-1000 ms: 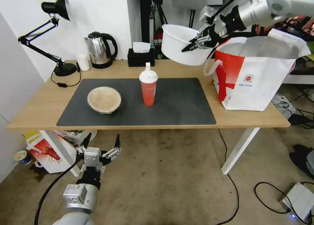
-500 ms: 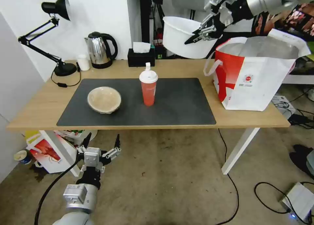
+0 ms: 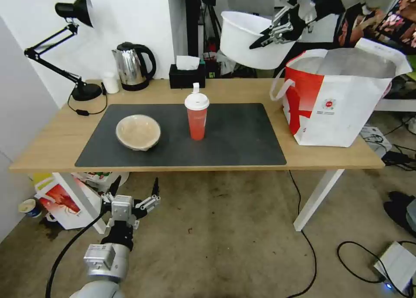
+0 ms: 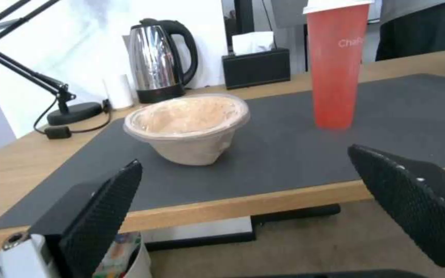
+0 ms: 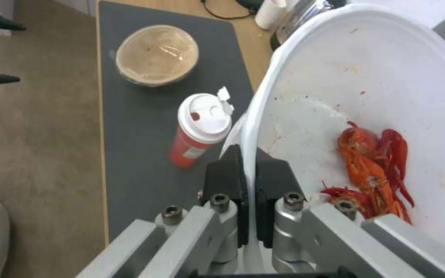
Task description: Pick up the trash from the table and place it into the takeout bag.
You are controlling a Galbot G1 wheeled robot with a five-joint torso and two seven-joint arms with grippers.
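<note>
Right tool (image 3: 265,40) grips the white bowl's (image 3: 247,37) rim above the desk's (image 3: 56,142) far edge, beside the takeout bag (image 3: 342,103); left tool (image 3: 133,189) hangs open below.

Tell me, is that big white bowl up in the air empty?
Not empty. The white bowl, pinched at its rim by the right gripper, holds red crayfish scraps at the bottom.

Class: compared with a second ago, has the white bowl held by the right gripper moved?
Yes. The white bowl has risen and shifted toward the takeout bag, judged against the black tissue box.
</note>
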